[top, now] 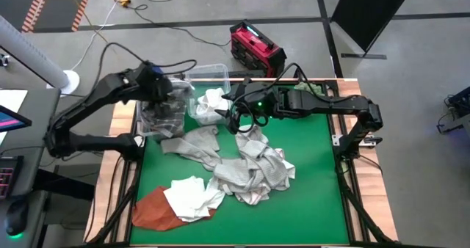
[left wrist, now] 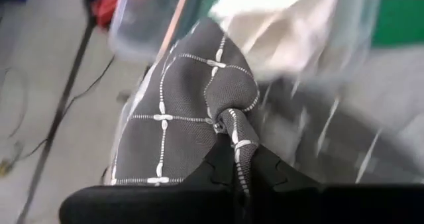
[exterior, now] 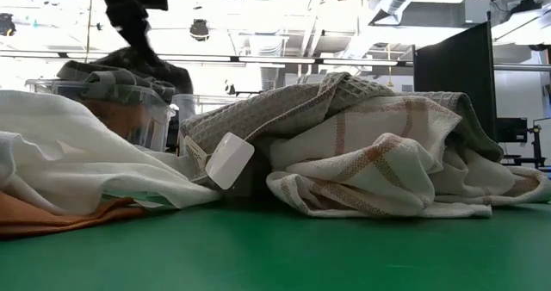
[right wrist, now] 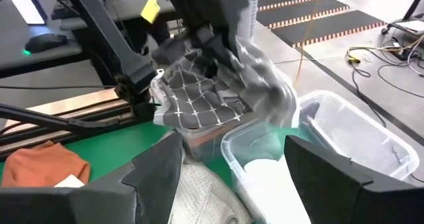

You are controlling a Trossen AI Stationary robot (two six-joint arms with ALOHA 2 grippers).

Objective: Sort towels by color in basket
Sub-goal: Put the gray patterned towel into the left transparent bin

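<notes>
Several towels already sit in the clear bins (top: pixel 208 75) at the table's far edge: white cloth (top: pixel 211 101) in one, orange beside it. We judge sorting under half done. Left gripper (top: pixel 163 94) pinches a dark grey checked towel (left wrist: pixel 189 111) over its bin. Right gripper (top: pixel 239 108), jaws spread, hovers near. Checked pile (top: pixel 253 171), white towel (top: pixel 192 197) and rust-orange towel (top: pixel 153 210) remain on the green table (top: pixel 316 204).
</notes>
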